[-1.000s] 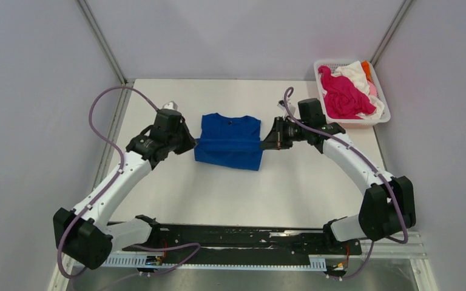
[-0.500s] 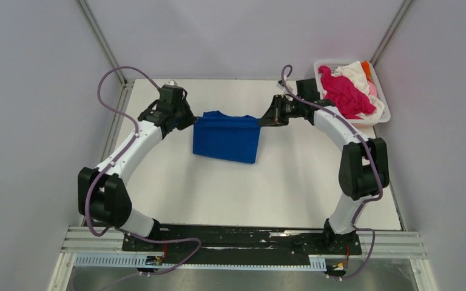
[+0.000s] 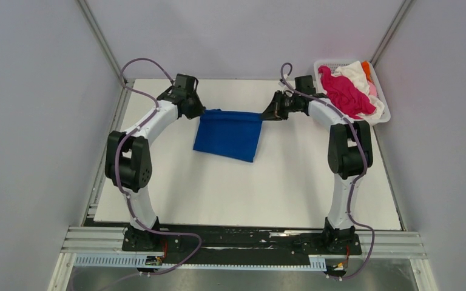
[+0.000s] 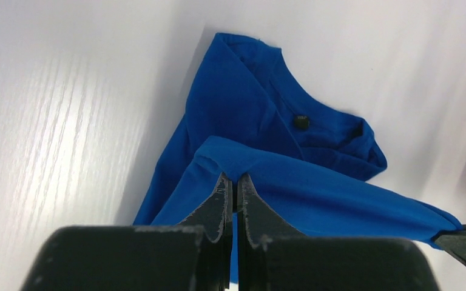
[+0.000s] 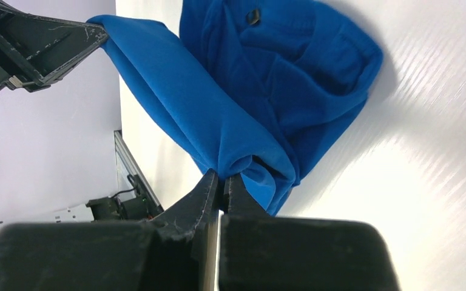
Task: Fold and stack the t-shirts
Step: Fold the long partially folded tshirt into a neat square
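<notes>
The royal blue t-shirt (image 3: pixel 227 134) hangs folded between my two grippers over the far middle of the table, its collar end lying on the table. My left gripper (image 3: pixel 202 111) is shut on its left hem corner; the pinch shows in the left wrist view (image 4: pixel 233 177), with blue cloth (image 4: pixel 315 188) stretched to the right. My right gripper (image 3: pixel 263 116) is shut on the right hem corner, seen in the right wrist view (image 5: pixel 223 177) with the shirt (image 5: pixel 267 79) draped beyond. Its print is hidden. Magenta (image 3: pixel 343 96), white (image 3: pixel 355 71), orange (image 3: pixel 366 70) and pink shirts lie heaped in the basket.
A white slatted basket (image 3: pixel 384 117) stands at the table's far right corner, close behind my right arm. Grey walls enclose the table (image 3: pixel 249 194) at left, back and right. The arm bases sit on a black rail at the near edge.
Both grippers have moved toward the far edge of the table with the blue shirt's hem edge in them, folding it over toward the collar and stretching it taut. Both arms are now extended.
</notes>
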Robot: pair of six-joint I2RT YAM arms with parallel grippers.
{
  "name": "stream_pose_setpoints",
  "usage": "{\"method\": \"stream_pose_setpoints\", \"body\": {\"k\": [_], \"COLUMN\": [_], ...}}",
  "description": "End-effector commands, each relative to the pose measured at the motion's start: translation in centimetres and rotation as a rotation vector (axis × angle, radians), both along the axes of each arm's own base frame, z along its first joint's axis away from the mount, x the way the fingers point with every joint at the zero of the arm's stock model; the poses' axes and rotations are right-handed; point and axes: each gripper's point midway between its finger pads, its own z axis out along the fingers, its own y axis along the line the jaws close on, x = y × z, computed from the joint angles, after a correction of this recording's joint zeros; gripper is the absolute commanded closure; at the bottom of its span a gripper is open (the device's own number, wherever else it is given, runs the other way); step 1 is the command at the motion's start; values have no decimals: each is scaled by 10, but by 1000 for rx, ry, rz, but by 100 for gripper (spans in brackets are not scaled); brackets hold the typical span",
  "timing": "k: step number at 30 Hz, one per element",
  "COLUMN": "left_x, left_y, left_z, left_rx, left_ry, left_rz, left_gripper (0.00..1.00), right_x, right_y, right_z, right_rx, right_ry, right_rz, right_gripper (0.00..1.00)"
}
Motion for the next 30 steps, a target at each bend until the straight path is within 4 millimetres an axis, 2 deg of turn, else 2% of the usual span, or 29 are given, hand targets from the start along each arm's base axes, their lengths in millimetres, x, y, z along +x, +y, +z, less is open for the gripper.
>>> {"method": "stream_pose_setpoints", "body": {"k": [1,2,4,5,6,7,8,9,10,11,14,15,16,17,18,19,20,21,23,26,29,30], "left_x": [30,35,45,48,58,61,73,83,86,93,91,85,82,73,69,55,52,41,34,33,50,58], "left_y": [26,24,24,23,23,24,22,19,16,11,-10,-13,-21,-24,-33,-43,-49,-59,-71,-72,-66,-65], "left_z": [-7,-6,-22,-24,-24,-24,-16,-1,-1,14,34,27,38,26,38,27,35,26,23,5,-15,-10], "left_rx": [73,66,67,63,53,49,29,13,2,-14,-91,-104,-137,-151,-185,-214,-230,-240,-229,-214,-183,-176], "left_ry": [-12,-17,7,12,6,14,-7,-42,-46,-81,-114,-98,-125,-101,-134,-103,-128,-108,-115,-67,-55,-74], "left_rz": [65,67,75,73,75,78,73,68,46,28,-81,-100,-135,-153,-199,-242,-271,-310,-344,-319,-249,-235], "left_gripper": [100,100,97,87,69,56,29,15,4,2,0,0,0,0,0,0,0,0,0,0,0,0], "right_x": [38,41,52,60,69,77,84,90,94,93,79,72,61,52,42,33,25,18,12,17,32,38], "right_y": [-15,-15,-18,-20,-23,-27,-31,-34,-35,-34,-25,-22,-18,-12,-6,1,8,16,30,43,48,50], "right_z": [1,-3,-10,-13,-15,-15,-12,-7,2,10,28,29,23,24,23,24,24,25,27,25,11,6], "right_rx": [-8,-6,-4,-15,-25,-33,-39,-44,-46,-42,-40,-52,-63,-64,-61,-52,-41,-26,3,28,45,46], "right_ry": [-59,-55,-53,-56,-62,-68,-78,-94,-113,-130,-169,-182,-170,-176,-172,-170,-171,-174,-177,-168,-148,-140], "right_rz": [-57,-55,-60,-79,-99,-121,-142,-157,-167,-166,-130,-118,-106,-88,-71,-53,-37,-19,10,15,4,-1], "right_gripper": [100,99,93,86,78,63,40,20,3,0,0,0,0,0,0,0,0,0,0,0,0,0]}}
